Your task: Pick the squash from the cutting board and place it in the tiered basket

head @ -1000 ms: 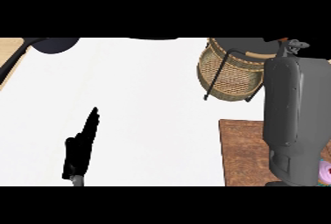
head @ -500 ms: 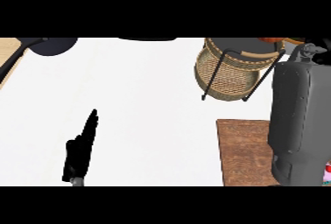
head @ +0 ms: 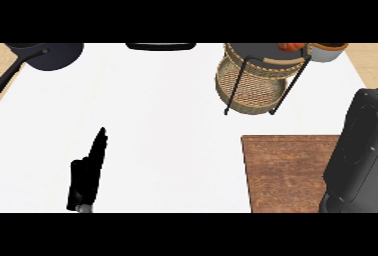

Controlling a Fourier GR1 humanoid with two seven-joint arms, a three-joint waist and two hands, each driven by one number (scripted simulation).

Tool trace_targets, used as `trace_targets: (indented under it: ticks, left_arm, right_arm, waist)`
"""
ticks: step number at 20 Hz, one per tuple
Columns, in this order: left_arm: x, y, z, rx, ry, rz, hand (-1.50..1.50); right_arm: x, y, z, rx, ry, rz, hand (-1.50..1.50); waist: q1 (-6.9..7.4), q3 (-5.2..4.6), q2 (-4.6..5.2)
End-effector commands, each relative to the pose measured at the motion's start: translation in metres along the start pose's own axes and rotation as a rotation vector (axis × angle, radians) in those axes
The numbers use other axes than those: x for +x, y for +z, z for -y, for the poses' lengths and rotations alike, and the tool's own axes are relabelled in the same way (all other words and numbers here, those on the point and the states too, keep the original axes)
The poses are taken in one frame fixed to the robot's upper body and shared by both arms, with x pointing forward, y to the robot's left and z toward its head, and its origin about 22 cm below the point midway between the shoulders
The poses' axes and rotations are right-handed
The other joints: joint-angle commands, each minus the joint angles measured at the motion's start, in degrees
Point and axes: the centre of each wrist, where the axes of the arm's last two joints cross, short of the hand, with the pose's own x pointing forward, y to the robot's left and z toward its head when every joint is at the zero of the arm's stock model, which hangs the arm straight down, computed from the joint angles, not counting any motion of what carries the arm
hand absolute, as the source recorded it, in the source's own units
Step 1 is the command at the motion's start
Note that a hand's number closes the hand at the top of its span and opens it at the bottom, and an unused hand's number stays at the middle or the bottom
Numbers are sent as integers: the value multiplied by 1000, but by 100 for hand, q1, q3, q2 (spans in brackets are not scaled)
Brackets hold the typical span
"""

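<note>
The wicker tiered basket (head: 255,82) on its black wire stand sits at the back right. A small orange thing (head: 292,46), apparently the squash, rests on its upper tier and is cut off by the view's top. The brown wooden cutting board (head: 284,172) lies at the front right with nothing visible on its bare part. My right forearm (head: 358,150) covers the board's right side, and its hand is out of sight past the right edge. My left hand (head: 87,172) rests open at the lower left, fingers straight and pointing away, holding nothing.
A black pan (head: 48,54) with its handle sits at the back left corner. A dark flat object (head: 161,46) lies at the back centre. A grey pot (head: 330,51) stands behind the basket. The white counter's wooden edge shows at the far left.
My right arm has drawn back from the basket's top toward the right edge, taking its hand out of view. The left hand has stayed put.
</note>
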Motion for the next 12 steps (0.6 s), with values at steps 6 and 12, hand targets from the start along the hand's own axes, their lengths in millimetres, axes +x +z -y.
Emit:
trace_targets:
  ticks: [6,12]
  left_arm:
    - [-14,7,-3,4,-3,-61,0]
    - [-15,7,-11,34,-10,-53,0]
  right_arm:
    - [-7,-10,80,-69,-53,-196,-150]
    - [-26,-14,129,-25,-82,-174,-150]
  waist:
    - [-81,-18,-99]
    - [-134,-19,-120]
